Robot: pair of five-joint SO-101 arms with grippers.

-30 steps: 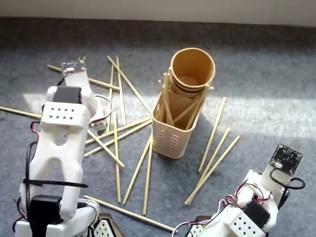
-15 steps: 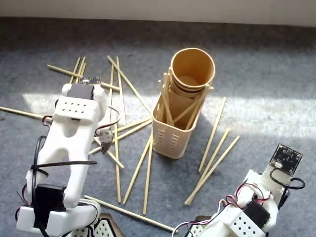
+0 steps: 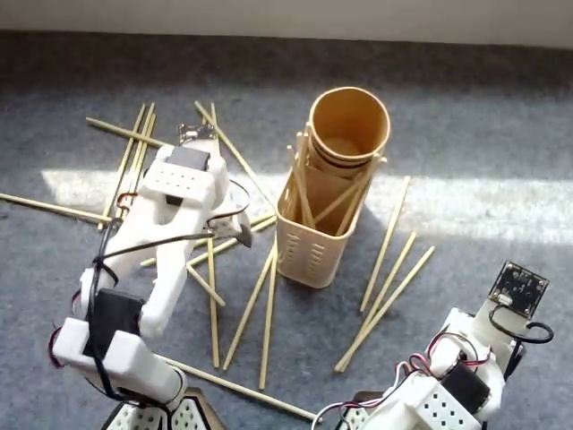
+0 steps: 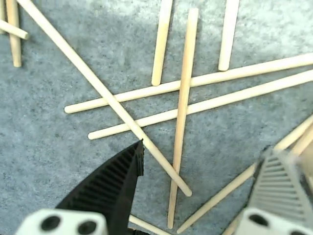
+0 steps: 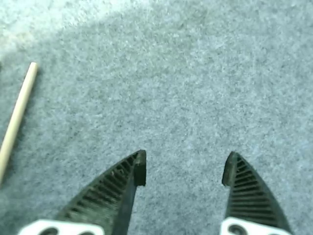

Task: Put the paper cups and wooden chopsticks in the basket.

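A cream slotted basket (image 3: pixel 309 251) stands mid-table, holding stacked brown paper cups (image 3: pixel 349 125) and several upright wooden chopsticks (image 3: pixel 303 188). More chopsticks lie scattered on the grey carpet to its left (image 3: pixel 212 296) and right (image 3: pixel 385 300). My left gripper (image 3: pixel 235 224) hovers just left of the basket. In the left wrist view it (image 4: pixel 204 148) is open over several crossed chopsticks (image 4: pixel 183 107), touching none. The right arm (image 3: pixel 466 381) sits at the front right. Its gripper (image 5: pixel 185 157) is open above bare carpet, with one chopstick end (image 5: pixel 17 117) off to the side.
A pale wall edge (image 3: pixel 286 18) runs along the back. A long chopstick (image 3: pixel 237 387) lies near the left arm's base. The carpet at the far right (image 3: pixel 501 161) has free room.
The left arm has swung from the far left toward the basket, its gripper now over the crossed chopsticks beside it. The right arm has not moved.
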